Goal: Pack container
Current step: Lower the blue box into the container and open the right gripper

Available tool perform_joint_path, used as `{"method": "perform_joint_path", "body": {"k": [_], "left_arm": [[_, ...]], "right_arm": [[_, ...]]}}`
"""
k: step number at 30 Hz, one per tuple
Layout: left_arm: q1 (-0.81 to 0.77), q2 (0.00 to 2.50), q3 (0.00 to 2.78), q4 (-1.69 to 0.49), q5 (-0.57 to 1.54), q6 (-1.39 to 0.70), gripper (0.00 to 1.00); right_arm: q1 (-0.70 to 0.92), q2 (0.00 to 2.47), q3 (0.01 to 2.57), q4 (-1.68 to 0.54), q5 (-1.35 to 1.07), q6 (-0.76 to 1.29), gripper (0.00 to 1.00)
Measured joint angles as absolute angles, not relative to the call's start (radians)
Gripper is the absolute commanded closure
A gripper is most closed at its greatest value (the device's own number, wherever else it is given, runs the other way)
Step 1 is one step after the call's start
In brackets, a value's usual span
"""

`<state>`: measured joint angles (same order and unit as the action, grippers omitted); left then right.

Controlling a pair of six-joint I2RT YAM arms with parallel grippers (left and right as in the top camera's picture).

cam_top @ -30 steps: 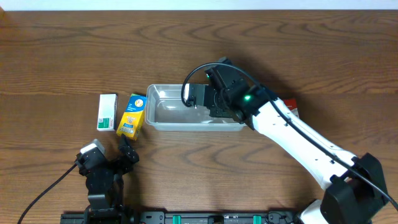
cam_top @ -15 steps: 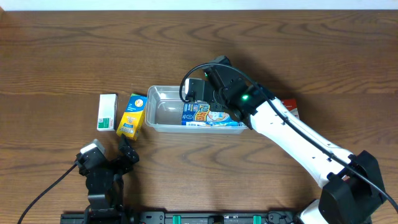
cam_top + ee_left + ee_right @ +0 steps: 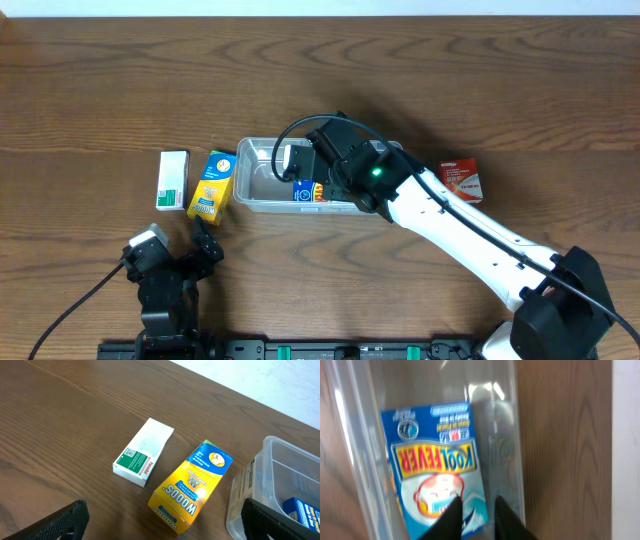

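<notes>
Nearest the base, at the left, the left gripper is held just above the table. Its fingers are spread wide and nothing is held.

Just beyond it, a yellow box is found lying flat. A white and green box lies close on its left, apart from it.

Immediately right of the yellow box, the container is set lengthwise across the middle of the table. A blue box is seen lying flat inside it, face up, along the near wall.

The right gripper is positioned over the container, above the blue box. Its fingers are parted only narrowly and nothing is gripped.

Right of the container, a red box is noted on the table, apart from it.
</notes>
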<state>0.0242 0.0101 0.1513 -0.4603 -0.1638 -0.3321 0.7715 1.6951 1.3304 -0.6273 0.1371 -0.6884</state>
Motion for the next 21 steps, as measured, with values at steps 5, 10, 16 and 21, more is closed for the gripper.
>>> {"method": "perform_joint_path", "body": {"k": [5, 10, 16, 21], "left_arm": [[0.024, 0.01, 0.151, -0.46, -0.164, -0.332, 0.02], [0.024, 0.01, 0.151, -0.46, -0.164, -0.332, 0.02], [0.024, 0.01, 0.151, -0.46, -0.164, -0.332, 0.02], [0.024, 0.01, 0.151, -0.46, -0.164, -0.332, 0.02]], "right_arm": [[0.771, 1.695, 1.33, -0.513, 0.01, -0.592, 0.79], [0.771, 1.715, 1.332, -0.368, -0.059, -0.421, 0.95], [0.771, 1.832, 1.334, -0.258, -0.088, -0.123, 0.96], [0.771, 1.93, 1.334, -0.234, -0.101, 0.012, 0.94]]}}
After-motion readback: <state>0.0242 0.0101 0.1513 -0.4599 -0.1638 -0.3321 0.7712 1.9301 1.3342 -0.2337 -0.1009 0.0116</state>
